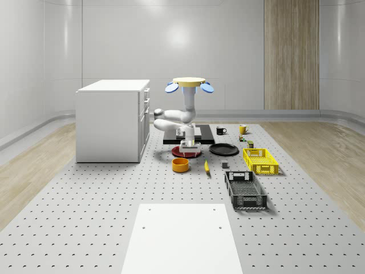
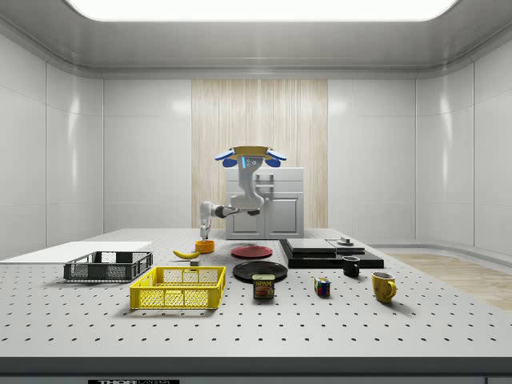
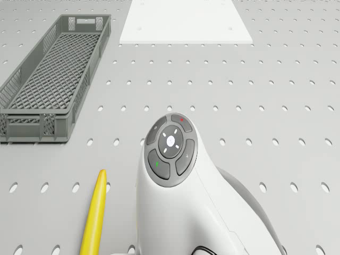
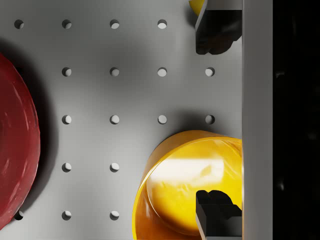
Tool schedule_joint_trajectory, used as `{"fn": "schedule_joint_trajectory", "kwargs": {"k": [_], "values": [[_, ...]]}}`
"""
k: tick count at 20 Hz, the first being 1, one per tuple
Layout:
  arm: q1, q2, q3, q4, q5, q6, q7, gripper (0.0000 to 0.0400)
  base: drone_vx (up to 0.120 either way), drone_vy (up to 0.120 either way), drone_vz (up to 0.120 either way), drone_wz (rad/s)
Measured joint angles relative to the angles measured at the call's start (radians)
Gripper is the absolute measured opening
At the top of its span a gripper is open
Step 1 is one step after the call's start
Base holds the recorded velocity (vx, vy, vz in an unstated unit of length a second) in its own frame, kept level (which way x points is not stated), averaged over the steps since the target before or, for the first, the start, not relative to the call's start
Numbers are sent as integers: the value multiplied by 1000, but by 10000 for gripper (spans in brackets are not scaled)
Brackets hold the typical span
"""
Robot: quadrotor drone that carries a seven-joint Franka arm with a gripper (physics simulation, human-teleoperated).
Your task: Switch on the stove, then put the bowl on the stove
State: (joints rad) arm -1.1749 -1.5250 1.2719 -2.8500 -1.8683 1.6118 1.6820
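Wrist view: open hand point(image 4: 218, 117) above empty orange bowl point(image 4: 187, 185), beside red plate point(image 4: 15, 145).

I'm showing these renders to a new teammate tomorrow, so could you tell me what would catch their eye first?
The drone, with its blue rotors and white arm, hovers above the perforated table near the black stove. Its open gripper hangs over the orange bowl, beside the red plate. In the whole-scene view the yellow basket stands out at the right.
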Motion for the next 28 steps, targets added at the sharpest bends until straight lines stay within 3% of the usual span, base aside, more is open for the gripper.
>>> {"fn": "schedule_joint_trajectory", "kwargs": {"k": [6, 15, 28], "values": [[23, -6, -3, 2, -1, 7, -25, 400, 7, 0, 0, 0], [21, -9, -108, 37, -99, 52, -45, 400, 0, 0, 0, 0], [-63, 35, -149, 138, -143, 66, -46, 400, 0, 0, 0, 0]]}}
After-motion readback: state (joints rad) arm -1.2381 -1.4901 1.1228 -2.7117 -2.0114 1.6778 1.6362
